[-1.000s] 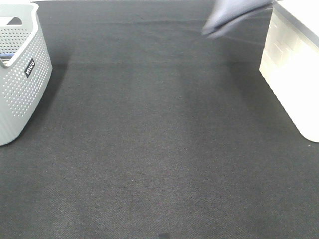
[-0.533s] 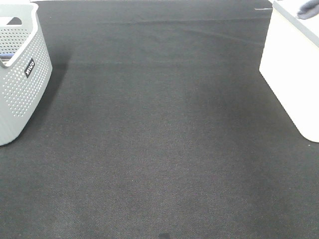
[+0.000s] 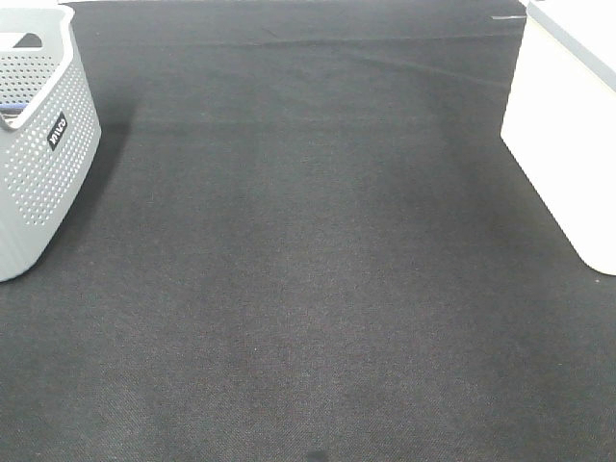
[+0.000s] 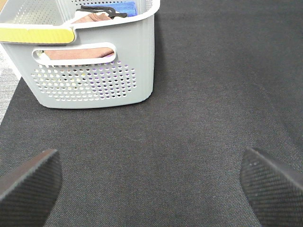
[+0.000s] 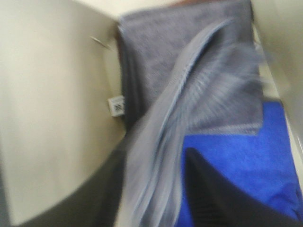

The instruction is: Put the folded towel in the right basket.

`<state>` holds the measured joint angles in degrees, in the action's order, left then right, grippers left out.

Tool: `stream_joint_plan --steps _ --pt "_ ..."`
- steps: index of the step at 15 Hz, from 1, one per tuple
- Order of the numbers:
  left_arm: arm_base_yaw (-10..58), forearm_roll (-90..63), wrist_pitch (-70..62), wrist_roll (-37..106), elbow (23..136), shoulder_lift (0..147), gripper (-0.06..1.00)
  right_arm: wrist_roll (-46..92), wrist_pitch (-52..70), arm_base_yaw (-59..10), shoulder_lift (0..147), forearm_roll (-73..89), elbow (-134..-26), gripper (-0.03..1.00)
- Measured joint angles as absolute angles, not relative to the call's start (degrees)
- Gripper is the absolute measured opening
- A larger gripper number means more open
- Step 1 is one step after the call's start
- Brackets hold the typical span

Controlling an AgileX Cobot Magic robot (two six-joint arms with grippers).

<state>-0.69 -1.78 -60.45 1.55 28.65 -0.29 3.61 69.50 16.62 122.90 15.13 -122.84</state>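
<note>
Gone from the high view is the grey folded terry towel (image 5: pixel 189 94). One second earlier it hung over the black woven table cover (image 3: pixel 308 269), just beside the rim of the white plastic right basket (image 3: pixel 568 144). Half a second earlier only its tip showed above that rim, and now none of it shows there.

Right wrist view: the towel lies between the white basket's walls, draped partly over a blue cloth (image 5: pixel 236 165) lower in the same basket. The right gripper (image 5: pixel 151 158) is inside the basket with a band of towel running between its dark fingers; motion blur hides whether they clamp it.

Left wrist view: the left gripper (image 4: pixel 151 175), well apart from the white basket, hovers spread wide and holds nothing. It is near the grey perforated plastic basket (image 4: pixel 94 71), which stands unmoved across the cover from the white basket.
</note>
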Motion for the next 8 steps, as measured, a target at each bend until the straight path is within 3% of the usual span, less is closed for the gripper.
stream_joint_plan --steps 3,8 --pt "-0.7 -1.8 -60.4 1.5 28.6 -0.3 0.97 3.0 69.8 16.6 123.3 15.0 -123.1 0.69" --pt "-0.7 -1.8 -60.4 1.5 28.6 -0.3 0.97 3.9 69.8 16.4 122.1 21.3 -124.5 0.75"
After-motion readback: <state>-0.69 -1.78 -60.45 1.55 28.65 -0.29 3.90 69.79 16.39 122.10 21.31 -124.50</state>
